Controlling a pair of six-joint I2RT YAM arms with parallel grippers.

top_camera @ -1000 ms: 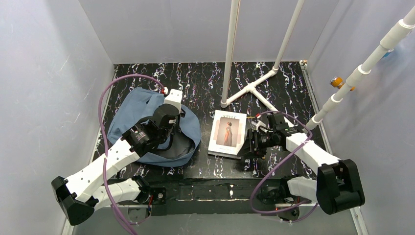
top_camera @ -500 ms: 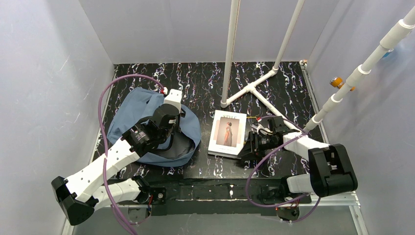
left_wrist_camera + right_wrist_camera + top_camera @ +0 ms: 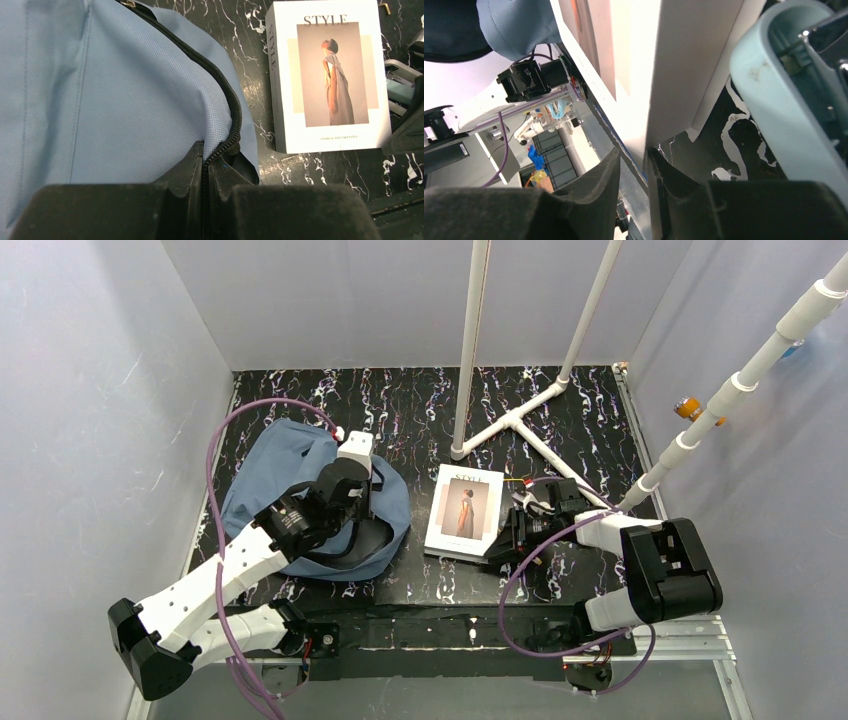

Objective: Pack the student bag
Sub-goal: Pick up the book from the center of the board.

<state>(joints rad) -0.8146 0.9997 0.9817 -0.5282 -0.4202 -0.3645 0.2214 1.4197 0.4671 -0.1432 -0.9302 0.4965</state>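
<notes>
Student bag [image 3: 100,100] zipper [image 3: 231,100] pinched in left claw [image 3: 205,167], seen wrist-side only; right claw [image 3: 635,170] narrow at book [image 3: 674,65].

Soft overhead light leaves faint shadows. The left gripper [image 3: 206,159] is blurred close up; the book [image 3: 684,65] glares white.

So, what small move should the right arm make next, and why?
Probably close the right gripper fully: its fingers straddle an edge of the book, while the left gripper pinches the zipper edge of the student bag.
</notes>
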